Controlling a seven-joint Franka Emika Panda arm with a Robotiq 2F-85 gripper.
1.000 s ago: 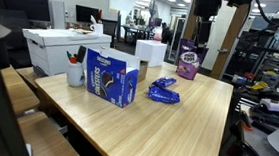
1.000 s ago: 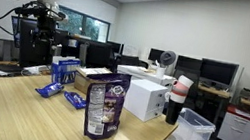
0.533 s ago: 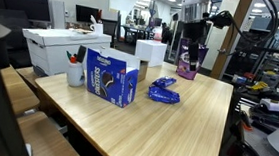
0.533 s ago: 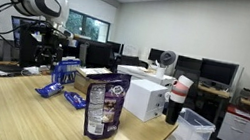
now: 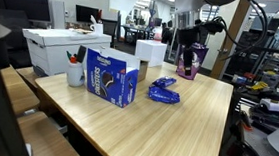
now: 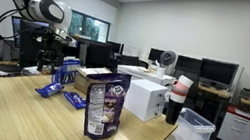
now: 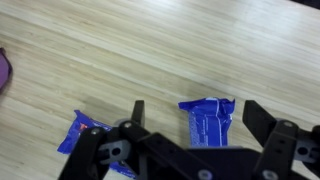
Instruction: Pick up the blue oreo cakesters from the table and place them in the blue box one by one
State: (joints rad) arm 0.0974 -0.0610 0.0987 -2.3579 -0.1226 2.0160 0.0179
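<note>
Wood-grain table top (image 5: 191,127) fills an exterior view. On it a blue box (image 5: 111,78) stands upright with its printed face toward the camera. Beside it the blue packets (image 5: 164,89) lie in a small heap on the wood, apart from the box. A purple bag (image 5: 189,64) stands farther back near the table's far edge. The gripper (image 5: 187,47) hangs in the air above the heap and touches nothing. From here I cannot tell how the jaws stand. A cup of pens (image 5: 76,74) sits just beside the box, and a large white box (image 5: 62,44) lies behind it.

In an exterior view from the opposite end, the purple bag (image 6: 105,107) is in the foreground. The arm (image 6: 43,10) reaches in over the far part of the table (image 6: 27,115). The blue box (image 6: 64,69) stands below it. Two blue packets show on the wood, a farther packet (image 6: 51,89) and a nearer packet (image 6: 77,100), both outside the box. A white carton (image 6: 146,99) and a dark tumbler (image 6: 176,100) sit at the table's other side.

In the wrist view the gripper (image 7: 196,110) looks straight down. Its jaws are spread wide with nothing between them, clear of the wood. One packet (image 7: 208,120) lies flat on the table (image 7: 150,50) below the gap. A second packet (image 7: 82,132) lies outside one finger (image 7: 136,115), partly hidden by the gripper body. A sliver of purple (image 7: 3,68) shows at the edge.
</note>
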